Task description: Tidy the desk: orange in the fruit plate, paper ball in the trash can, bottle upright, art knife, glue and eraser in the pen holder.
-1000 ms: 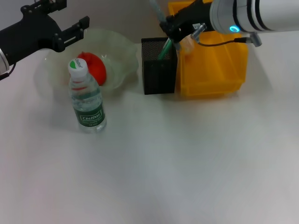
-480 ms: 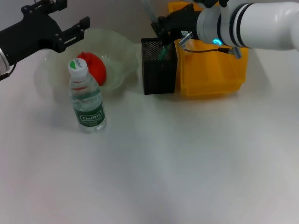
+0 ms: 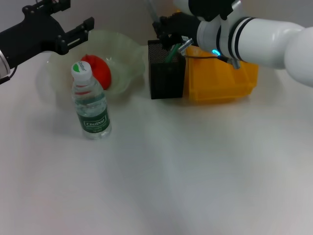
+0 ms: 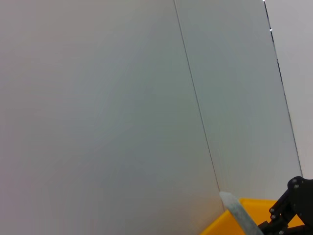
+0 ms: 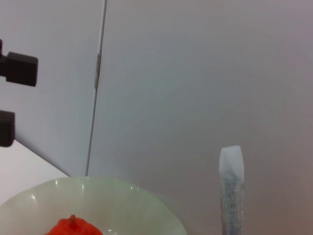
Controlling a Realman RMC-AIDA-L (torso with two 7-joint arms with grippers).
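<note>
Progress looks well advanced. The orange (image 3: 96, 71) sits inside the fruit plate (image 3: 128, 53), near the far left corner of the worktop (image 3: 195, 166). The bottle (image 3: 91, 101) stands upright just in front of that plate, cap up. The pen holder (image 3: 166, 78) stands at the middle of the far edge, touching the trash can (image 3: 222, 81) on its right side. A green-handled tool leans out of the holder, and a pale slim stick rises above it; I judge these to be the art knife and the glue, though which is which cannot be told. No paper ball shows on the worktop, and the bin's inside is hidden by the arm, so whether it lies there cannot be told. The eraser is not visible either; it may be in the holder already.

The right gripper (image 3: 168, 27) hovers over the pen holder's far rim; its jaws are closed on the pale slim stick. The left gripper (image 3: 80, 30) hangs above the fruit plate with its jaws apart, holding nothing, apparently idle.

The worktop is plain matt white with no marks. Behind it, the wrist views show a pale grey panelled wall with a thin vertical seam.
</note>
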